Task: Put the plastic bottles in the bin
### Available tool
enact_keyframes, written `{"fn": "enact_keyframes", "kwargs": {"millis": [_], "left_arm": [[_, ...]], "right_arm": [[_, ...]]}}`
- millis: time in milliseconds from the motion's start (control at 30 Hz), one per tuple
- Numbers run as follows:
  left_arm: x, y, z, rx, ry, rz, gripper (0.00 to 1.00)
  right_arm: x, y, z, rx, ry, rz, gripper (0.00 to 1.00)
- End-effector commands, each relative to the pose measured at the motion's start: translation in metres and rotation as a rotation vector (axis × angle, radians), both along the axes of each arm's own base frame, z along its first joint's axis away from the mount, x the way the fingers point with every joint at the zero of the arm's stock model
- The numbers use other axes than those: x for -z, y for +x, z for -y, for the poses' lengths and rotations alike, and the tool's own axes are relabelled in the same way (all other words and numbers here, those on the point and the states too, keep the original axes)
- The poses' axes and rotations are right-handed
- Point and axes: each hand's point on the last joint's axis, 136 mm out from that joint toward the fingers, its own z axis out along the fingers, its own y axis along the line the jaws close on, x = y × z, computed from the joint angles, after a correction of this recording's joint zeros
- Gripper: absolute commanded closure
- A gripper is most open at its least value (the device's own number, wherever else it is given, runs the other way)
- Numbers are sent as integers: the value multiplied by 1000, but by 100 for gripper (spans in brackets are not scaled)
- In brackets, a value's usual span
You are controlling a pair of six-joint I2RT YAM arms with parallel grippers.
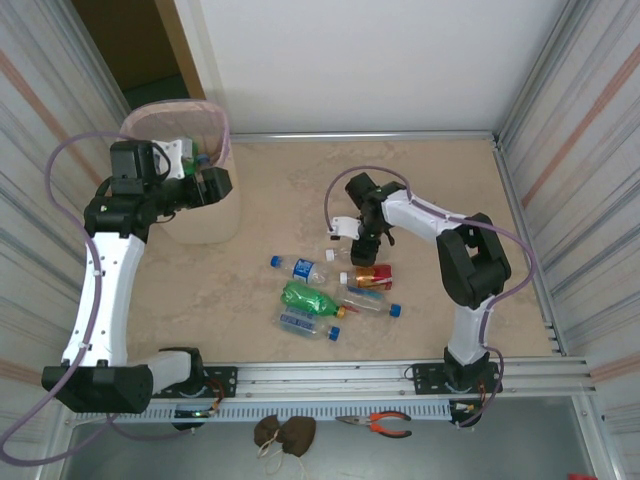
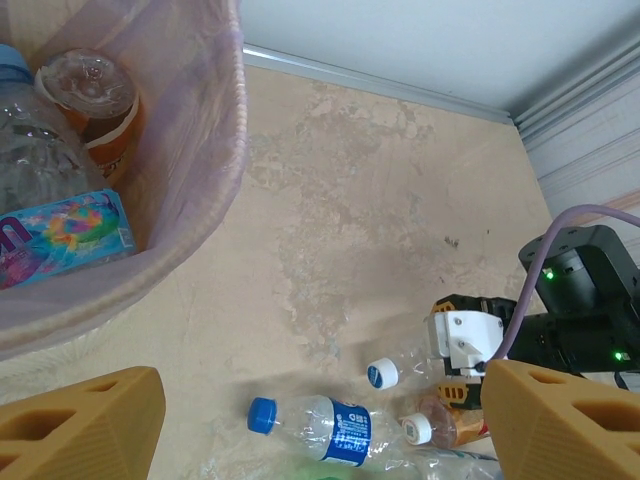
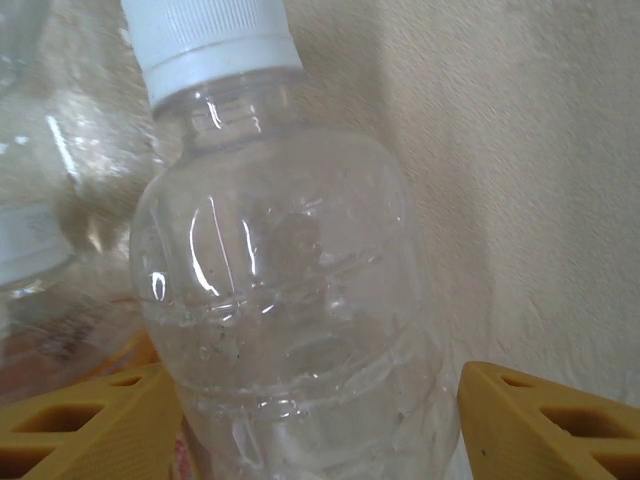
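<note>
My right gripper (image 3: 315,410) straddles the white-capped bottle (image 3: 280,300) on the table (image 1: 450,190), fingers part shut against its sides. I should centre on its body and squeeze gently. My left gripper (image 2: 320,385) gapes empty beside the bin (image 2: 220,150).

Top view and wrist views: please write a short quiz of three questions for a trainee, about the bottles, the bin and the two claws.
1. True or false: the left claw holds a bottle.
2. Which cap has the bottle that the right claw straddles? A blue, B white, C orange.
3. What lies inside the bin?
Key: 1 false, it is open and empty. 2 B. 3 Bottles, one with a colourful blue label.
</note>
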Motion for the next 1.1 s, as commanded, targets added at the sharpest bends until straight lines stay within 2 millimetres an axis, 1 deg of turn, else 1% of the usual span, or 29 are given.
{"fn": "enact_keyframes", "kwargs": {"millis": [0,100,267,433,567,867,1067], "left_arm": [[-6,1,3,5,-11,30,17],[-5,2,4,7,-14,26,17],[-2,4,6,15,-15,19,17],[1,5,11,26,-21,11,18],[3,6,15,34,-26,5,18],[-1,6,26,57,-23,13,18],[-2,6,32,72,-30,13,18]], "right_arm": [[4,19,11,31,-19,21,29],[4,26,21,75,-15,17,30],[13,27,41,147,-7,-27,28],[20,22,59,198,-1,-59,22],[22,19,67,214,8,-57,19],[27,8,69,199,29,-60,27],[19,9,66,203,58,-48,37]]}}
